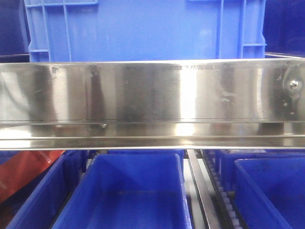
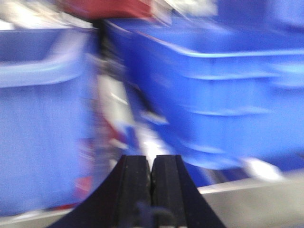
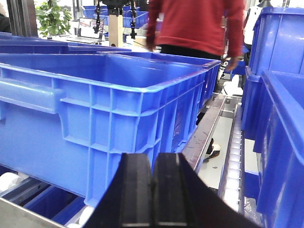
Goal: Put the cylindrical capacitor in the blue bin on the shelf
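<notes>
The cylindrical capacitor is not in view in any frame. The shelf's shiny steel front rail [image 1: 152, 90] spans the front view, with a large blue bin [image 1: 143, 28] on the tier above and an open blue bin [image 1: 133, 174] below. In the right wrist view my right gripper [image 3: 153, 164] is shut with nothing visible between its fingers, in front of a big blue bin [image 3: 95, 118]. The left wrist view is motion-blurred. My left gripper [image 2: 152, 164] is shut and looks empty, facing a blue bin [image 2: 228, 104] above a steel rail [image 2: 256, 199].
More blue bins stand at lower right [image 1: 271, 191] and lower left [image 1: 43, 195] of the front view, with a roller track [image 1: 219, 191] between. A person in red [image 3: 190, 23] stands behind the shelf. Bins [image 3: 280, 142] and rollers [image 3: 235, 156] sit right of my right gripper.
</notes>
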Tool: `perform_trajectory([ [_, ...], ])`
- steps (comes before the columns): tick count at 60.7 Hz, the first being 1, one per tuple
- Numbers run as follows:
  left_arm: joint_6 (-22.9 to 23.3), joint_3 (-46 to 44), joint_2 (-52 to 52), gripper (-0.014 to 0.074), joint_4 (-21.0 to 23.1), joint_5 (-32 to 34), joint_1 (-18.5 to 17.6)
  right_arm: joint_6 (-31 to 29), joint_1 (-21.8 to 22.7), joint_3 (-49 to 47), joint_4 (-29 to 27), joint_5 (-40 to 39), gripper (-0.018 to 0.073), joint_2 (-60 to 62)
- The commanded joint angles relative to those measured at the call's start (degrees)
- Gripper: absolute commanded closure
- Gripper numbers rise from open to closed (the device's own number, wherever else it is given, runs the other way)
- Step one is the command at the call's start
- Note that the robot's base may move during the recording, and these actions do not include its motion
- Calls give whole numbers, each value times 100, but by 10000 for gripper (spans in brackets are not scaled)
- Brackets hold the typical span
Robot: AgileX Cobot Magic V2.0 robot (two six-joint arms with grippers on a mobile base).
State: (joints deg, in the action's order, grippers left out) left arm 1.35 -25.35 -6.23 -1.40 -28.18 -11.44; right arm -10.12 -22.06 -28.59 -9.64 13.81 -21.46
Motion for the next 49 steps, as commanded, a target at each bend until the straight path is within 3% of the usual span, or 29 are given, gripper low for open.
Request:
perform_trajectory([
  [1, -135, 538, 355, 707, 269, 572, 390, -33, 37, 13, -5, -131, 722, 34],
  [7, -135, 1131, 623, 707, 284, 905, 584, -33, 37, 13, -5, -131, 722, 34],
  [28, -135, 2535, 623, 707, 284, 2573, 585, -33, 37, 13, -5, -143, 722, 45],
  [30, -135, 2535, 623, 707, 284, 2348, 585, -33, 37, 13, -5, -143, 722, 45],
  [49, -135, 2535, 623, 707, 284, 2463, 585, -33, 37, 13, -5, -143, 722, 45],
])
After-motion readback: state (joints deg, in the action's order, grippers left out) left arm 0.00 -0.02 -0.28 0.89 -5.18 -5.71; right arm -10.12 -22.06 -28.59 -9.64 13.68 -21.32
